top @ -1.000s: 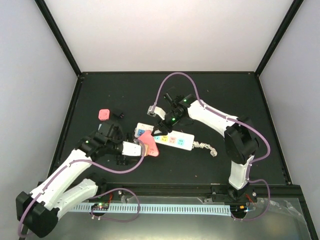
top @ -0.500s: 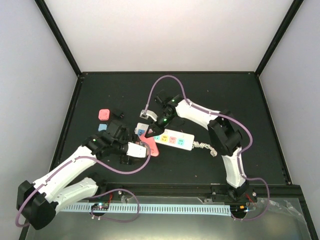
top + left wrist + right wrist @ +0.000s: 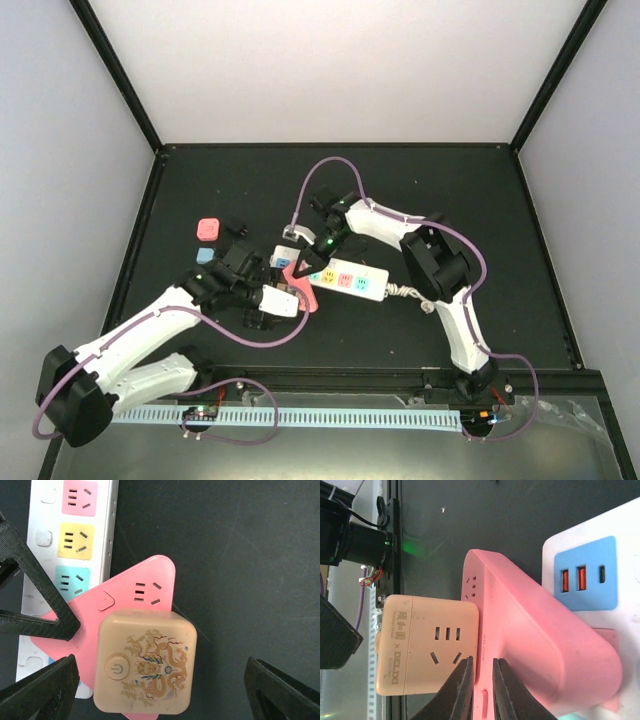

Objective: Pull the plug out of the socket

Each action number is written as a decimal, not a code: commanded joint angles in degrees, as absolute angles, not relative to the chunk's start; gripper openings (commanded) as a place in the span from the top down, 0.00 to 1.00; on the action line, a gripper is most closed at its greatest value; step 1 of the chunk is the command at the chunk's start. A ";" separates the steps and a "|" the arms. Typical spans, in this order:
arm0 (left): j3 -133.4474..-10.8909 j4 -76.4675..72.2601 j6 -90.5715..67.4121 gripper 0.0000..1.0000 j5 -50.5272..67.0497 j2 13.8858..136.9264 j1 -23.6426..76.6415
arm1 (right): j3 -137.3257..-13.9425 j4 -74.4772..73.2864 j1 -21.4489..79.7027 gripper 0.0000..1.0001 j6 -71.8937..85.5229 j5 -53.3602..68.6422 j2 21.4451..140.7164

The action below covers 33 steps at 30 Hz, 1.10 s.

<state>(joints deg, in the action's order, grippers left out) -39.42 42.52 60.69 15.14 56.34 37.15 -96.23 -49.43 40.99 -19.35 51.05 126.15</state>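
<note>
Well, from above the socket [image 3: 348,279] lies about mid-table, faces up. Its long axis runs from 9 o'clock to 4 o'clock, and the coiled cord [image 3: 412,296] trails off the 4 o'clock end. At the 9 o'clock end both arms crowd in, but the overhead view shows much of the pink adapter [image 3: 303,292].

The wrist cameras fill that in. The left wrist view looks straight down on a beige cube plug [image 3: 147,662] seated on the pink triangular adapter, which overlaps the strip's blue outlet. The left gripper [image 3: 160,685] is spread wide, one finger on either side of the cube and touching nothing.

The right wrist view shows the cube's side with printed lettering, and the right gripper [image 3: 482,677] has its fingers drawn nearly together with nothing between them. Its tips are at the adapter's edge next to the cube.

Off toward 9 o'clock of the strip sit a small pink piece [image 3: 208,229], a black one [image 3: 237,228] and a blue one [image 3: 204,254].
</note>
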 commanded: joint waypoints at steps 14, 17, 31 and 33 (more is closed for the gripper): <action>-52.47 45.54 62.00 0.10 7.33 69.95 37.75 | -99.69 -51.80 35.97 0.84 -19.16 57.70 132.16; -53.11 45.37 62.57 0.08 7.26 70.85 37.77 | -99.50 -51.34 35.68 0.84 -18.59 56.70 132.79; -57.78 51.45 65.10 0.07 10.07 68.65 37.78 | -98.87 -50.38 34.10 0.84 -17.54 52.33 134.74; -57.48 51.72 65.41 0.07 10.21 68.15 37.75 | -98.92 -50.07 34.10 0.84 -17.29 51.69 134.81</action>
